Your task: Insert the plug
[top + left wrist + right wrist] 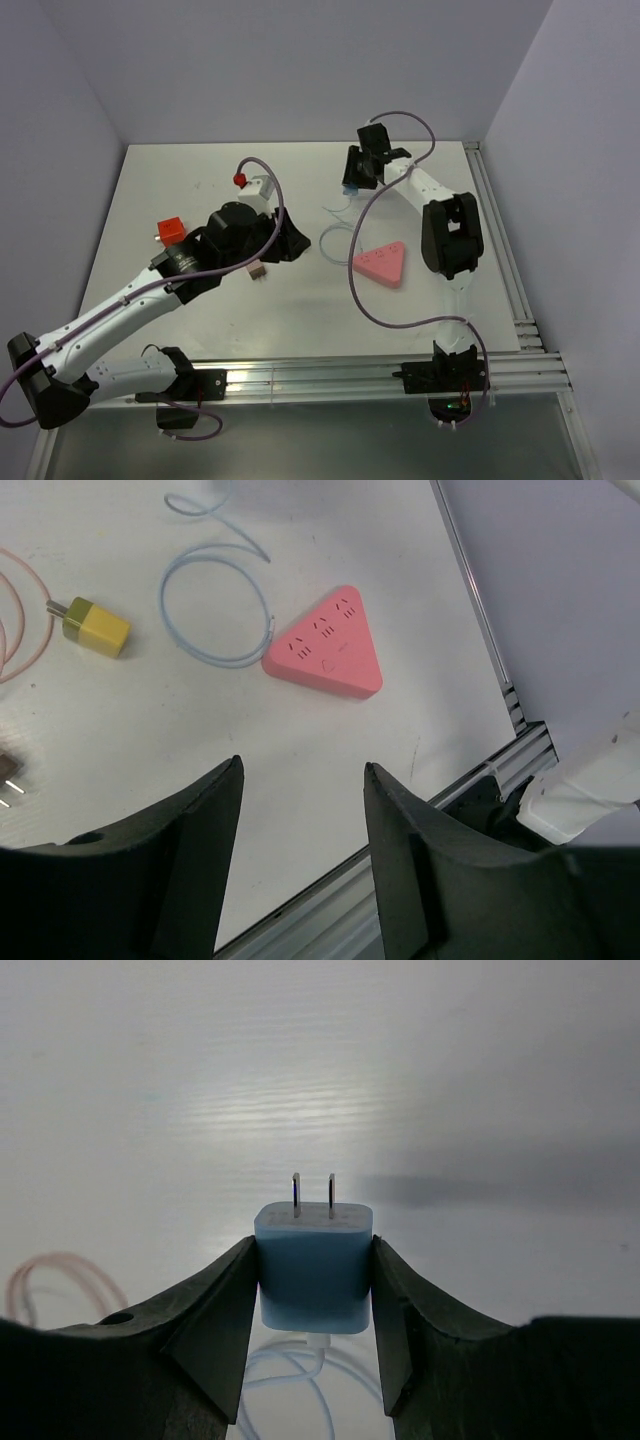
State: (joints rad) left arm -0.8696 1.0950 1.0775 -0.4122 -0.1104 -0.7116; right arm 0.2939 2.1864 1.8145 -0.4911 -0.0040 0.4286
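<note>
A light blue plug point(314, 1265) with two metal prongs pointing away sits squeezed between the fingers of my right gripper point(315, 1245), which is shut on it. Its pale cable point(300, 1375) trails down behind it. From above, that gripper point(362, 170) is at the table's far side, with the blue plug point(349, 187) low over the surface. The pink triangular power strip point(381, 264) lies flat in the middle right, sockets up, also seen in the left wrist view point(327, 648). My left gripper point(302, 768) hovers left of the strip, open, with nothing between its fingers.
A yellow plug point(97, 628) and a looped light blue cable point(215, 605) lie left of the strip. A brown plug point(257, 271) rests under the left arm, and a red cube plug point(171, 229) lies further left. A metal rail point(330, 375) runs along the near edge.
</note>
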